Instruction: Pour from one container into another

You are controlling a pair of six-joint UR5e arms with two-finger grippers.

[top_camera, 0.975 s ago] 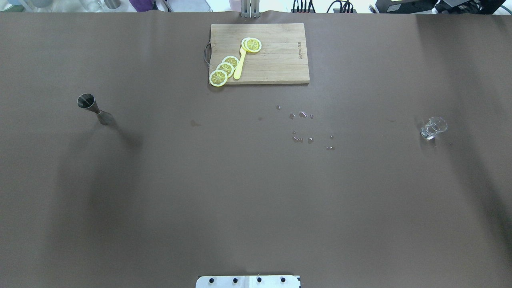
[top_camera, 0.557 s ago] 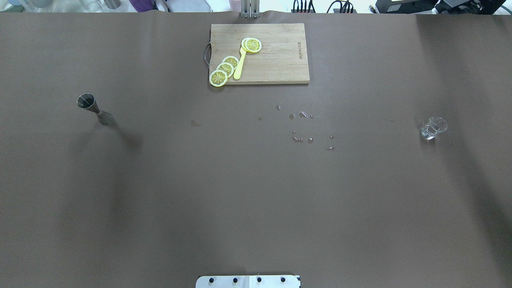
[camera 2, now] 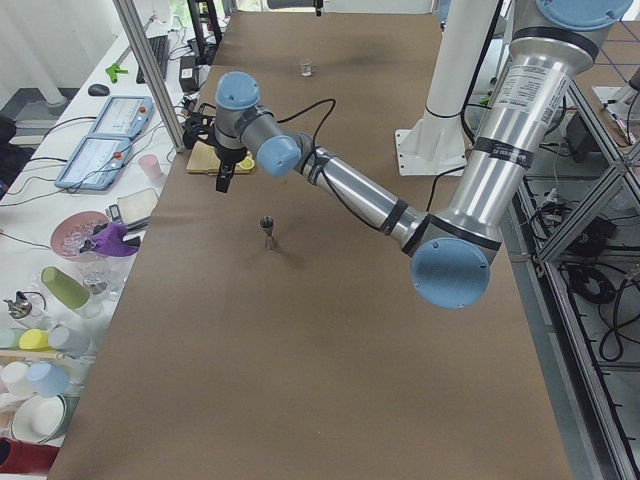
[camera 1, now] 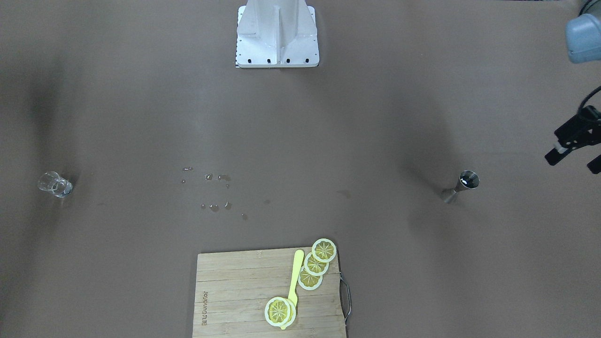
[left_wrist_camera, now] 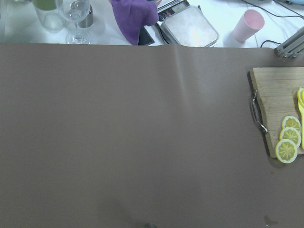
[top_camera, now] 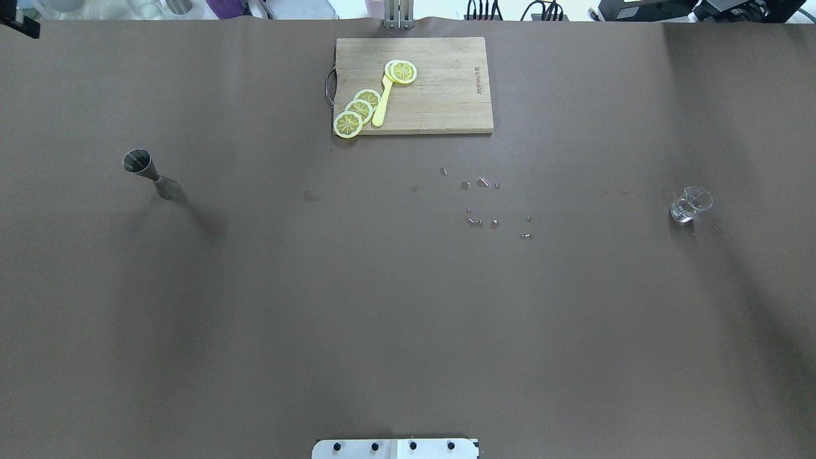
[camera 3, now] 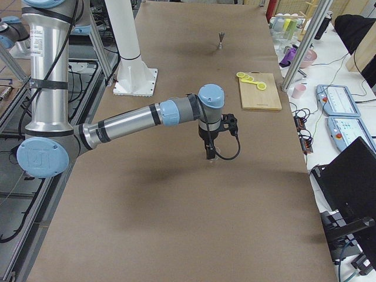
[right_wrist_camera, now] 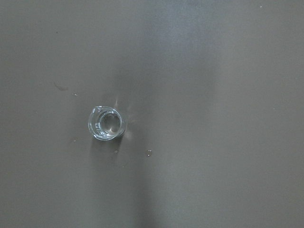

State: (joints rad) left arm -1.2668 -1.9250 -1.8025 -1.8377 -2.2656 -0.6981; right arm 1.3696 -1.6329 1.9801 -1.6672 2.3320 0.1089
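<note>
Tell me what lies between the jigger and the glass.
In the overhead view, a small stain lies nearer the jigger and scattered droplets lie toward the glass; otherwise that stretch is bare.

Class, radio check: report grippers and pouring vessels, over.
Left gripper open, empty, clear of the steel hourglass jigger. Right gripper above small clear glass, jaws unreadable, empty. Droplets mid-table.

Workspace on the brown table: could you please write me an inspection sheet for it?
Surface: brown cover, water droplets mid-table, one small stain.
Job's things: metal jigger and small glass, both upright, far apart.
Clutter: cutting board with lemon slices and a yellow utensil.
Grippers: left gripper open, empty; right gripper above the glass, empty, jaw opening unclear.
Cables: black cable looped at the right wrist.
Surroundings: side bench with cups and bowls.
</note>
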